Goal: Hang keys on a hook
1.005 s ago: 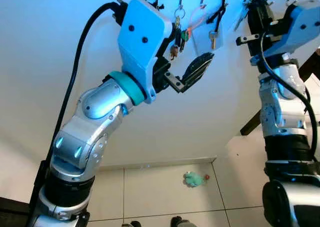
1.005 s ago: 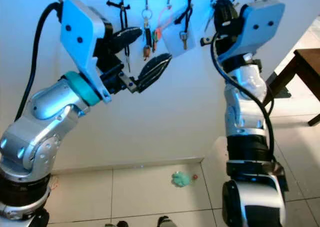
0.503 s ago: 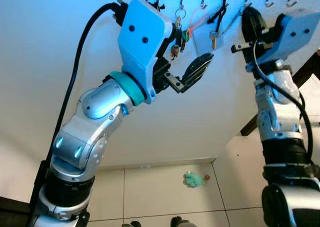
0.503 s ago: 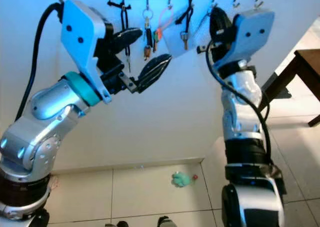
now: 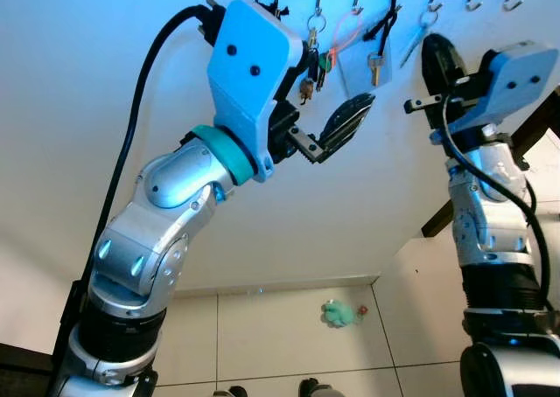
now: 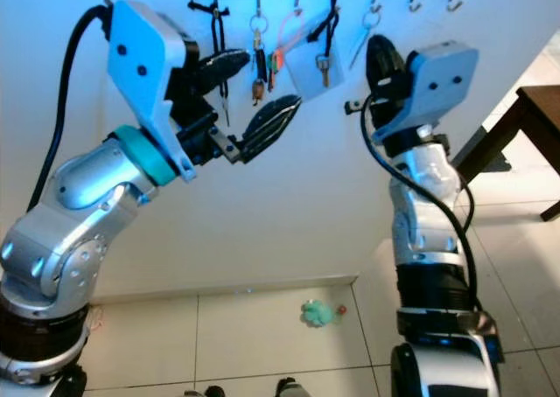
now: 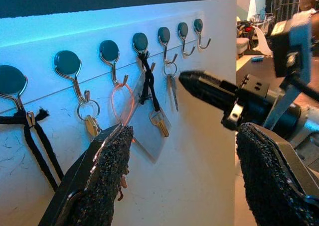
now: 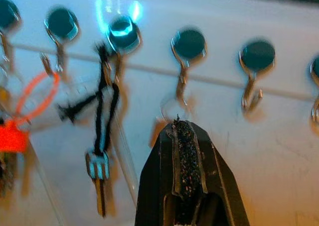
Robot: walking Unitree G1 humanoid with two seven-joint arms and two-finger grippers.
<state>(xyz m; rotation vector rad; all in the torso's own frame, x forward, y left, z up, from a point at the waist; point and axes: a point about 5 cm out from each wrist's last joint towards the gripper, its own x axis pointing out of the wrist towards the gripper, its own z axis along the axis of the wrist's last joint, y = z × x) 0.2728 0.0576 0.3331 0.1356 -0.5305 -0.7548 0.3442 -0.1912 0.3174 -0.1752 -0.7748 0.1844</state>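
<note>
A row of round-headed hooks (image 7: 140,43) runs along the white wall. A silver key on a ring (image 5: 418,37) hangs from one hook, also seen as key (image 7: 171,84). My right gripper (image 5: 435,56) is shut with nothing in it, just below and in front of that key. In the right wrist view the gripper (image 8: 182,131) sits under the blurred key ring (image 8: 172,106). My left gripper (image 6: 249,95) is open and empty, held up in front of the keys further left. Two hooks (image 7: 185,39) past the key are bare.
Other hooks hold a black-corded key (image 8: 99,166), an orange loop with a clear tag (image 7: 122,104) and a ringed key (image 7: 89,124). A green toy (image 5: 339,313) lies on the tiled floor. A dark wooden table (image 6: 525,126) stands at the right.
My right gripper has drawn back and down from the hook row, leaving the ringed key hanging on its hook. The left arm has not moved.
</note>
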